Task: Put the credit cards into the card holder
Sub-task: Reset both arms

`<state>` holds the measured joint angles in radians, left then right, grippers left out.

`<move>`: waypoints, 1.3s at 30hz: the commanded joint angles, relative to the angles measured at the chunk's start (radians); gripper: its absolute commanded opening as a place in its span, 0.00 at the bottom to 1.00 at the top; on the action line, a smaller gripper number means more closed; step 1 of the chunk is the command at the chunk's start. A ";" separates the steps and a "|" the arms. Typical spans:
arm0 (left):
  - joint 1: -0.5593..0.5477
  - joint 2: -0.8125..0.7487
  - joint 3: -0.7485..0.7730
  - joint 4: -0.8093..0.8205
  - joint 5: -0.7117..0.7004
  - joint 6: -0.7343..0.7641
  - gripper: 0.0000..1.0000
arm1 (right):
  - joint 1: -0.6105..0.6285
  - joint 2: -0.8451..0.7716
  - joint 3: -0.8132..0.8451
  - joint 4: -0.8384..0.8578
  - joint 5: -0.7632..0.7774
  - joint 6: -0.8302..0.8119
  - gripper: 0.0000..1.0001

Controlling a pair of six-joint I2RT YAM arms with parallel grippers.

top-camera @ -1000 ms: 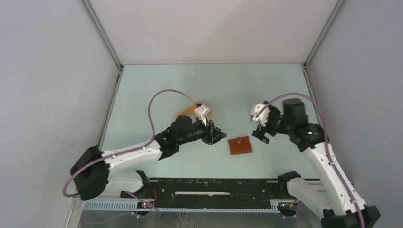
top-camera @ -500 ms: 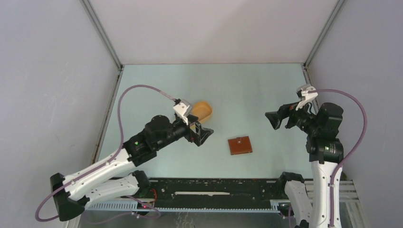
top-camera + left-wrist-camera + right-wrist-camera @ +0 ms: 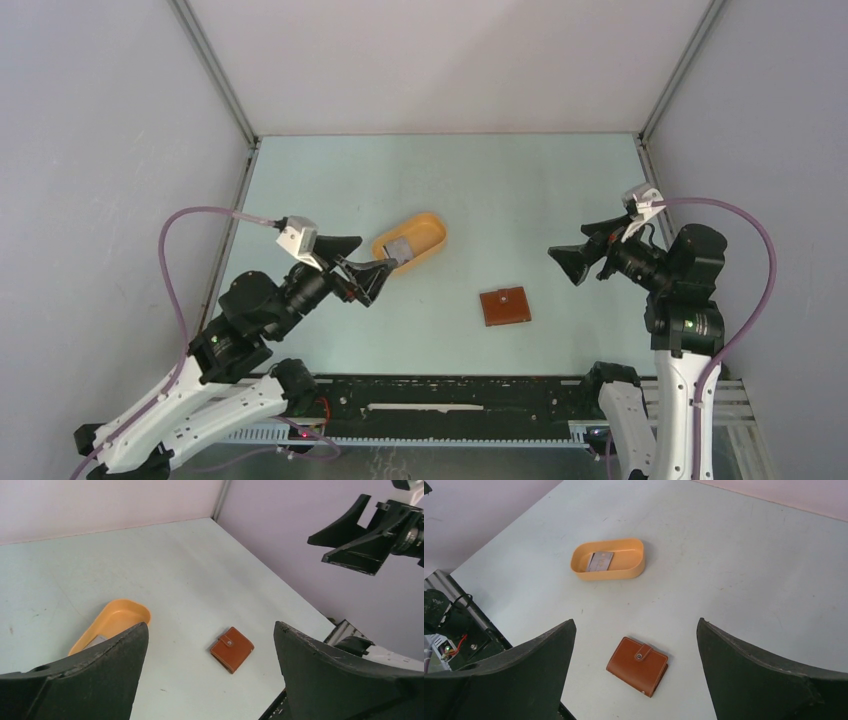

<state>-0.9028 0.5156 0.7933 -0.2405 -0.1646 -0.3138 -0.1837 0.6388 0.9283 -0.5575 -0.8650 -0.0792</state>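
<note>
The card holder [image 3: 505,306] lies folded and snapped shut on the table, a reddish-brown wallet also seen in the left wrist view [image 3: 231,649] and the right wrist view [image 3: 638,665]. One grey credit card [image 3: 399,248] [image 3: 600,560] lies flat in the orange-yellow oval tray [image 3: 438,238]. My left gripper [image 3: 365,262] hovers open and empty at the tray's near-left end, well left of the wallet. My right gripper [image 3: 566,262] hangs open and empty in the air to the wallet's right. In both wrist views [image 3: 210,630] [image 3: 636,622] the wallet sits between the spread fingers, far below.
The tray [image 3: 634,572] [image 3: 120,617] stands back-left of the wallet. Grey side walls and a back wall close in the pale green table. A black rail [image 3: 450,400] runs along the near edge by the arm bases.
My left gripper has opened and drawn back to the left, away from the wallet and to the tray's left end. My right arm swung up and to the right. The wallet has not moved.
</note>
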 commanded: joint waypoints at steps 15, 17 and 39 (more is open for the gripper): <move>0.016 -0.022 -0.112 -0.061 -0.046 -0.085 1.00 | -0.005 0.040 -0.003 0.032 -0.006 0.048 0.99; 0.016 -0.014 -0.119 -0.054 -0.047 -0.082 1.00 | -0.005 0.043 -0.003 0.033 0.001 0.050 1.00; 0.017 0.202 -0.169 0.121 0.058 -0.052 1.00 | -0.005 0.103 -0.019 0.066 0.058 0.075 1.00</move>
<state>-0.8894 0.6930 0.6334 -0.1894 -0.1436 -0.3805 -0.1837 0.7361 0.9096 -0.5270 -0.8196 -0.0292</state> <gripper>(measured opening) 0.996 0.993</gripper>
